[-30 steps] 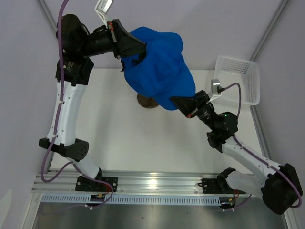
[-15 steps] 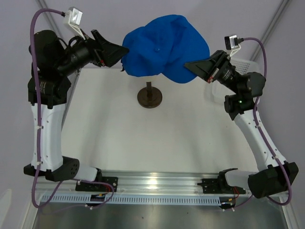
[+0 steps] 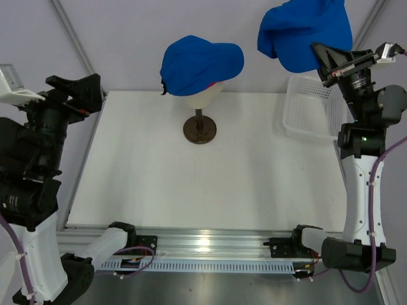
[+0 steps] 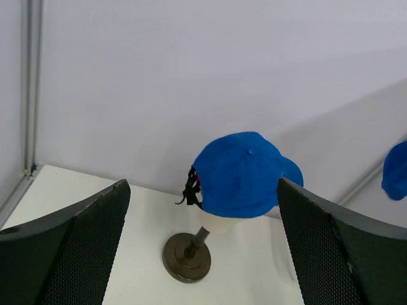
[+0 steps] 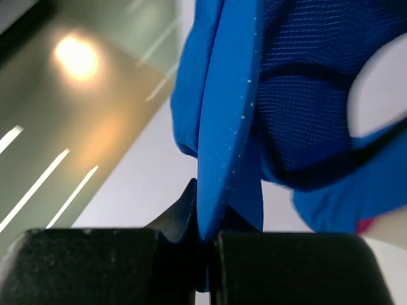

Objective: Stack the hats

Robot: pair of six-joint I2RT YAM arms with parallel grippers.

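From above, one blue cap (image 3: 202,60) sits on the mannequin head (image 3: 205,96) over its dark stand (image 3: 200,129) on the white counter (image 3: 191,184). A second blue cap (image 3: 304,32) hangs high above the mesh basket (image 3: 305,114), its edge pinched in the closed right fingers (image 3: 331,56), and the left fingers (image 3: 79,86) stand wide apart, empty, beyond the counter's left edge. The left wrist view frames the capped head between those spread fingers, a pink sliver (image 4: 196,178) at the cap's back rim. The right wrist view shows blue fabric clamped tight between its fingers.
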